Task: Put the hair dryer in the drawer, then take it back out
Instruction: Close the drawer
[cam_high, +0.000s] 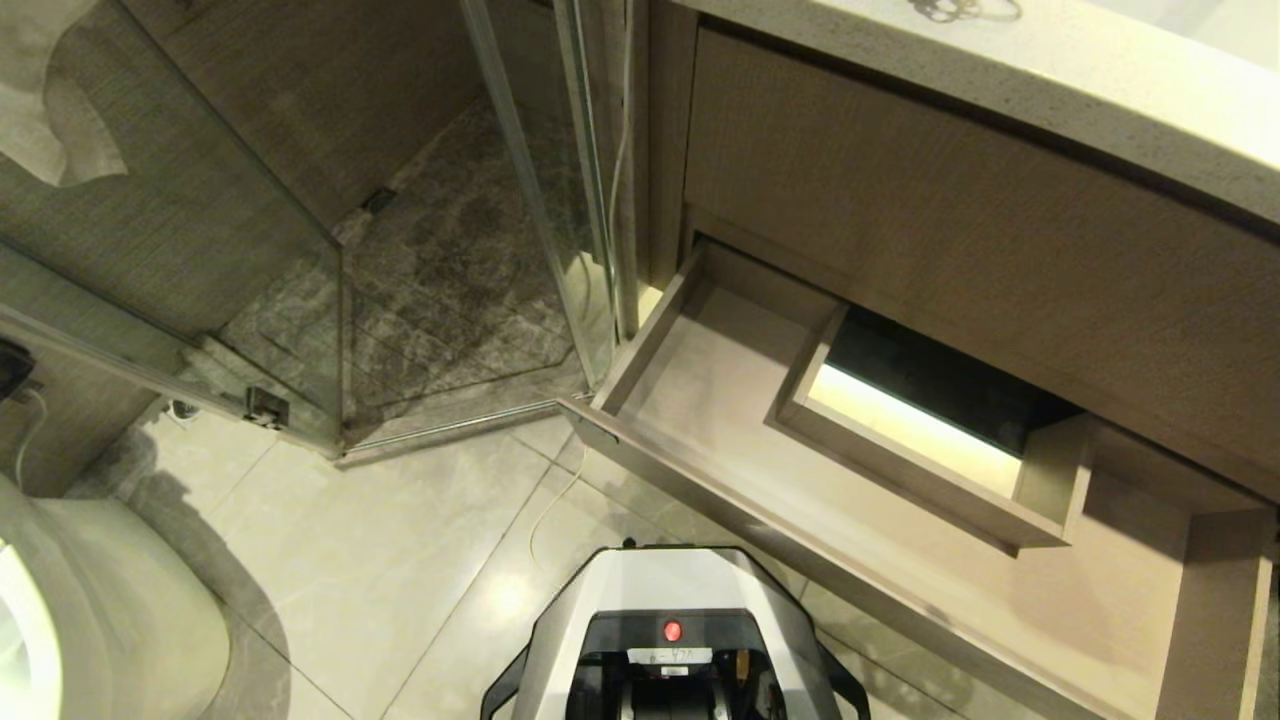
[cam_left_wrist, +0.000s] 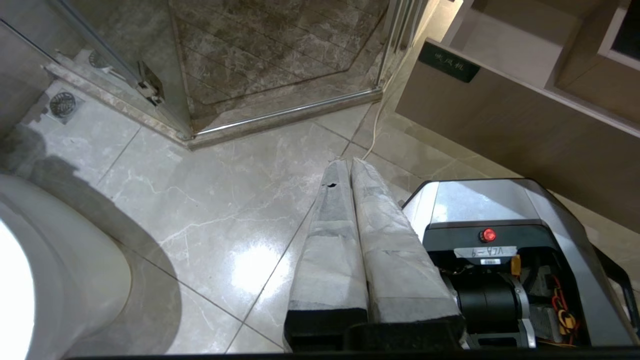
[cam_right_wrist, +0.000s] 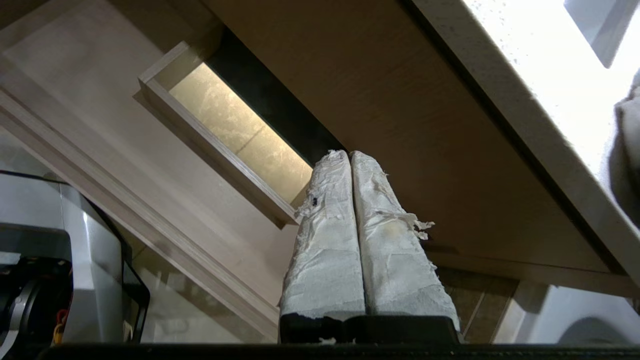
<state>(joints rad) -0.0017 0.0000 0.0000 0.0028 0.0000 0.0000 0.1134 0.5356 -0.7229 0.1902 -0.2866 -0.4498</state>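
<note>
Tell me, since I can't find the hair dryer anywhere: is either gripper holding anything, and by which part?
Nothing is held. The left gripper is shut on nothing over the floor, and the right gripper is shut on nothing above the open drawer.

The head view looks steeply down from above the robot's grey-and-black wheeled base (cam_high: 670, 640) onto the pulled-out light-brown wood-grain drawer (cam_high: 700, 400) and the glass shower enclosure (cam_high: 440, 250). The left wrist view looks down along the left gripper (cam_left_wrist: 348, 161) at the pale marble floor tiles (cam_left_wrist: 225, 200), close to the base. The right wrist view sits high, facing down past the right gripper (cam_right_wrist: 348, 154) at the drawer's boxed cut-out (cam_right_wrist: 220, 150), shared with the head view.
</note>
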